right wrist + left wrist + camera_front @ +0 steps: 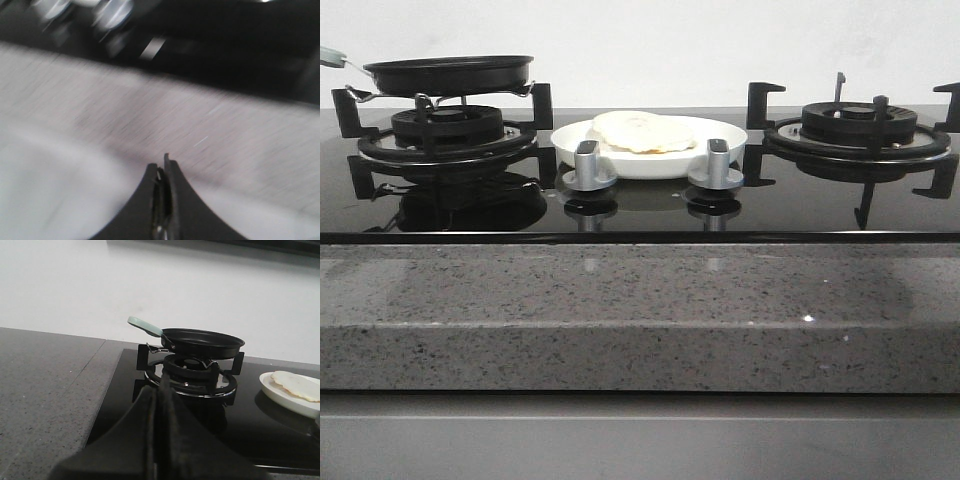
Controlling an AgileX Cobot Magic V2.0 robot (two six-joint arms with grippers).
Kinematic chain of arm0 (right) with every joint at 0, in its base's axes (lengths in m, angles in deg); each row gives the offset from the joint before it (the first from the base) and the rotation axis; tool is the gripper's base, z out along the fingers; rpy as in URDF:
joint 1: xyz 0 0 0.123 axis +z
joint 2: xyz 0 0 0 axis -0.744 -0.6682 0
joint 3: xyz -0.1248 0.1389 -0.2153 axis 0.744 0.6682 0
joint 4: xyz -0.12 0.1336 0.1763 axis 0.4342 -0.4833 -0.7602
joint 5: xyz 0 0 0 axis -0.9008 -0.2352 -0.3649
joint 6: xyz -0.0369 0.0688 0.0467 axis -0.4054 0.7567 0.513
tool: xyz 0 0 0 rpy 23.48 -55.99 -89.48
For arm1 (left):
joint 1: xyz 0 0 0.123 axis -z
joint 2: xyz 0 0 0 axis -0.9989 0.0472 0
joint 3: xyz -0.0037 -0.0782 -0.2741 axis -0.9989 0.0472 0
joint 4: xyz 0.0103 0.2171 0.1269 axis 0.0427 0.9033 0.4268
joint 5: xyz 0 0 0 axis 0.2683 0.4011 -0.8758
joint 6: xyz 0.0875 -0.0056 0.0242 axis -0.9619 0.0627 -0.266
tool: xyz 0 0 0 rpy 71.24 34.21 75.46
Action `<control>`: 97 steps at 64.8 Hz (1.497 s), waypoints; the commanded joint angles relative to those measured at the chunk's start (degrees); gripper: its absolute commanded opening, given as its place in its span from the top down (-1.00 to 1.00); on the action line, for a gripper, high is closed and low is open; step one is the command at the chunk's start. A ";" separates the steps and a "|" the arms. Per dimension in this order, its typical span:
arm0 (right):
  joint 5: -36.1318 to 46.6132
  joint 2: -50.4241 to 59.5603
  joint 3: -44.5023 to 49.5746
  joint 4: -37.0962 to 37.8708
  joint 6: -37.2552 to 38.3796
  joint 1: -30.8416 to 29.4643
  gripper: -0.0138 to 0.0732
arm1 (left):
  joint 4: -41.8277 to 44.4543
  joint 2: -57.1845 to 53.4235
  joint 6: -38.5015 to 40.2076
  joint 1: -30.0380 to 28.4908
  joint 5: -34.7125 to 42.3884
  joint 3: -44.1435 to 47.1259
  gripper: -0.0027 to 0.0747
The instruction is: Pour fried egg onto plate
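Fried egg [642, 131] is on the plate [720, 150], lying flat, slightly left of plate centre. The plate sits on the black glass cooktop [820, 205] between the two burners, just behind the two silver knobs [588, 166]. In the left wrist view the plate [280, 392] is cut by the frame edge, with the egg [298, 385] resting on it.

Black frying pan [450, 73] is on the left burner grate [445, 130], upright, nothing visible inside from this angle. Its pale green handle [145, 326] points left and away from the plate. The pan and the plate are apart, not touching.

Right burner [858, 128] has nothing on it.

Left gripper [161, 390]: fingers pressed together, nothing between them. It sits over the near left edge of the cooktop, facing the pan, well clear of it.

Right gripper [162, 170]: fingers closed with only a thin slit between them, holding nothing. That view is motion-blurred; it shows the grey speckled countertop [200, 130] under the gripper and the dark cooktop edge beyond. Blurred bright shapes at the far side are probably the knobs, can't confirm.

Neither arm shows in the front view.
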 commanded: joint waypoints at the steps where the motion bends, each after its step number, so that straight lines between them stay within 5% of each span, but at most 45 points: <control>1: 13.17 3.84 2.64 5.29 -0.53 -2.29 0.84 | 0.10 -0.99 0.50 0.52 4.86 0.37 0.98; 21: 35.19 17.07 21.93 8.21 -0.53 -8.80 0.84 | 0.10 -0.99 0.50 0.52 4.86 0.37 0.98; 42: 46.72 23.53 34.55 8.21 -0.53 -9.87 0.84 | 0.10 -0.99 0.50 0.52 4.86 0.37 0.98; 97: 46.01 23.41 34.39 8.21 -0.53 -10.39 0.84 | 0.10 -0.99 0.50 0.52 4.86 0.37 0.98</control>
